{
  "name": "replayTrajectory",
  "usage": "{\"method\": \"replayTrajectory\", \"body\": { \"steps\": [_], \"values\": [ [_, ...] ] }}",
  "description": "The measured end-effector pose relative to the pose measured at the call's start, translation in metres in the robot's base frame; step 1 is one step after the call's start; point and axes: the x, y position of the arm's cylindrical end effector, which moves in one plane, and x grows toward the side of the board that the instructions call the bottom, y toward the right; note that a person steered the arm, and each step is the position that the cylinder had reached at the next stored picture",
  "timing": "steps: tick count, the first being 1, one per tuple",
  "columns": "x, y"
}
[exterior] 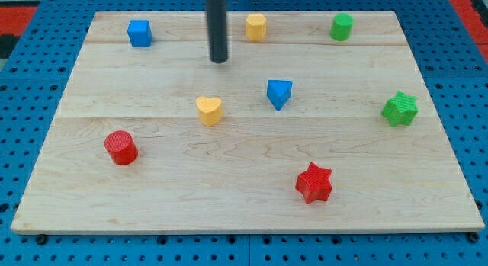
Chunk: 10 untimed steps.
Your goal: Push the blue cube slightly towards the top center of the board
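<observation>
The blue cube point(139, 33) sits near the board's top left corner. My tip point(219, 61) is the lower end of a dark rod that comes down from the view's top centre. The tip stands to the right of the blue cube and a little below it, well apart from it. It touches no block. The wooden board point(244, 190) fills most of the view.
A yellow hexagonal block point(255, 27) and a green cylinder point(341, 27) sit along the top. A yellow heart point(209, 110) and a blue triangular block point(279, 93) lie mid-board. A green star point(400, 109) is at right, a red cylinder point(120, 147) lower left, a red star point(314, 183) lower right.
</observation>
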Motion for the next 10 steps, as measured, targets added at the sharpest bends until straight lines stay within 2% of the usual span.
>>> {"method": "replayTrajectory", "body": {
  "steps": [2, 4, 7, 10],
  "values": [
    [0.016, -0.095],
    [0.019, -0.145],
    [0.003, -0.155],
    [-0.030, -0.157]
  ]
}}
